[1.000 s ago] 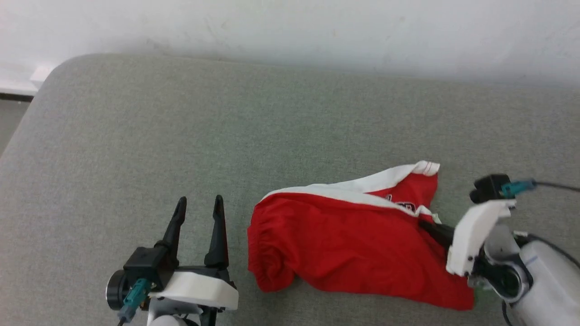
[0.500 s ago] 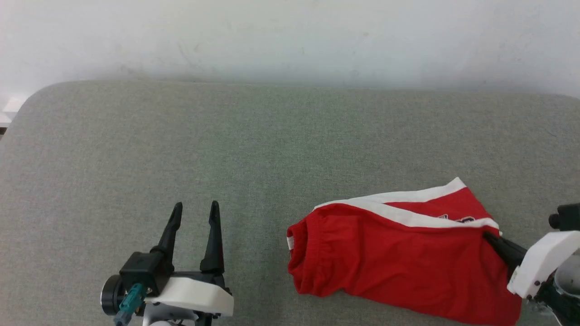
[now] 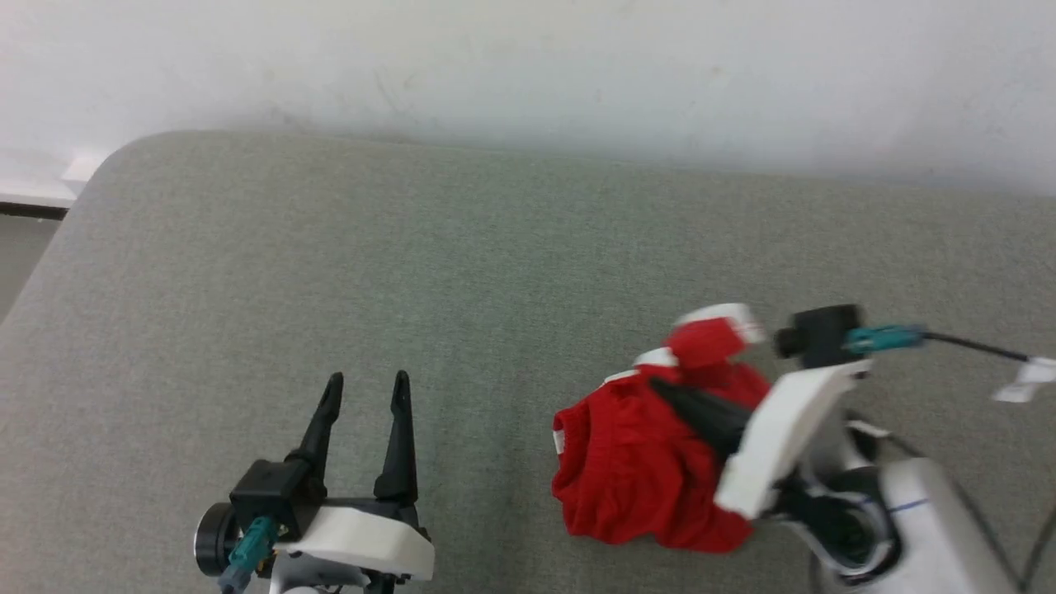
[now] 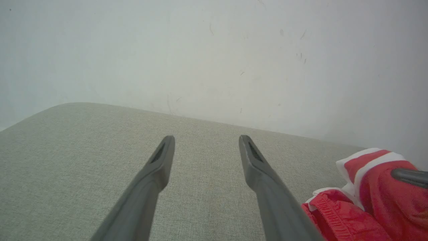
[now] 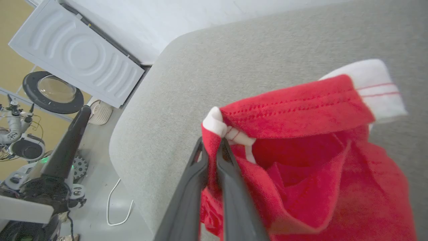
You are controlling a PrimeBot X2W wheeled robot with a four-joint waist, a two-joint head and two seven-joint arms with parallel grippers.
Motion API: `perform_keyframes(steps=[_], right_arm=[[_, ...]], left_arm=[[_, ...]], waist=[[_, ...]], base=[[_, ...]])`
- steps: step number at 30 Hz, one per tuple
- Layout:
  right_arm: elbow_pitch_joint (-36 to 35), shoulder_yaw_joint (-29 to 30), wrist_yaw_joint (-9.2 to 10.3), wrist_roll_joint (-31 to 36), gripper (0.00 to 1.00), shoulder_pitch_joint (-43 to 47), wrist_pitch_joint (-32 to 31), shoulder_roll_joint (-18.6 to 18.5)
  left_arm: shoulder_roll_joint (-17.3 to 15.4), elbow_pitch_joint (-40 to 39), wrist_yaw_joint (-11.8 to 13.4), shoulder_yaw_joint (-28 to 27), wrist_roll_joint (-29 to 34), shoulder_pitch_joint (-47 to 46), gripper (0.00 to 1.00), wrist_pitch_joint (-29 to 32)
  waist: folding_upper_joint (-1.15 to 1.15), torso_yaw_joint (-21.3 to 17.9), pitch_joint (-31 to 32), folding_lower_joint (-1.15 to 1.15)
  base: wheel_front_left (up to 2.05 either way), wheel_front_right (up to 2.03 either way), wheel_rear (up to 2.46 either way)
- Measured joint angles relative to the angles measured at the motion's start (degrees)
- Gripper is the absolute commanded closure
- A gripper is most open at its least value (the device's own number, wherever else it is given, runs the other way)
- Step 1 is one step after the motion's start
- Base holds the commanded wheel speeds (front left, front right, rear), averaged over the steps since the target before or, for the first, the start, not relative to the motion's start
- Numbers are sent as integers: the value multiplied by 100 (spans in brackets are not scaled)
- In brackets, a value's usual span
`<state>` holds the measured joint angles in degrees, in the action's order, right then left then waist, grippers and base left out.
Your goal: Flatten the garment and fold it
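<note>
The garment [image 3: 635, 470], red shorts with white trim, lies bunched at the right on the grey cushion [image 3: 412, 247]. My right gripper [image 3: 662, 388] is shut on a red-and-white edge of it and holds that edge raised above the heap. The right wrist view shows the pinch up close: both fingers of the right gripper [image 5: 214, 147] clamp the hem of the garment [image 5: 301, 167], and a white-striped flap folds over to the right. My left gripper [image 3: 368, 379] stands open and empty to the garment's left, apart from it. Its fingers [image 4: 160, 160] frame bare cushion, with the garment [image 4: 367, 190] at the lower right.
A white wall [image 3: 528, 66] runs behind the cushion. The cushion's rounded left corner [image 5: 133, 134] drops to a floor with a white cable [image 5: 117, 207], a white ribbed panel [image 5: 77, 57] and other equipment. Bare cushion lies left of and behind the garment.
My right gripper has lifted its held edge and carried it left over the shorts, so the spread cloth is now bunched. The head camera has shifted. The left gripper stays open and still.
</note>
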<state>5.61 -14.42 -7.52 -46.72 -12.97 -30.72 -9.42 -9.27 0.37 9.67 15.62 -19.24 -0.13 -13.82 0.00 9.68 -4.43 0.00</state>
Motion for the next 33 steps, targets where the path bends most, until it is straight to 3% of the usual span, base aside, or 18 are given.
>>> perform_keyframes(steps=[4,5,6,7,13,19,24,33], right_arm=[[312,-182,0,236,100,-20,202,566],[423,-227,0,274,75,-41,272,611],[516,-277,0,342,14,-53,334,627],[595,-301,0,422,0,-55,433,633],[413,-813,0,782,0,-59,799,634],[-808,-1234,0,1372,0,-9,1090,439],[-1585,-620,0,2184,0,367,1798,168],[-2132,1229,0,3226,0,1435,2388,300]], left_arm=[[8,37,-1,41,-21,-3,0,-9],[9,38,-1,43,-30,-3,0,-9],[10,45,-1,49,-35,-3,0,-9],[10,56,-1,51,-36,-3,0,-9],[3,65,2,21,-42,-1,0,-27],[-29,70,49,-36,-44,-1,0,-32],[-65,47,101,-93,-43,0,0,-34],[-138,-73,149,-257,57,31,0,-85]], waist=[[0,124,27,0],[0,147,30,0],[0,165,29,0],[0,179,26,0],[0,73,5,0],[0,-188,20,0],[0,-436,73,0],[0,-787,256,0]], base=[[0,0,0],[0,0,0],[0,0,0],[0,0,0],[0,0,0],[0,0,0],[0,0,0],[0,0,0]])
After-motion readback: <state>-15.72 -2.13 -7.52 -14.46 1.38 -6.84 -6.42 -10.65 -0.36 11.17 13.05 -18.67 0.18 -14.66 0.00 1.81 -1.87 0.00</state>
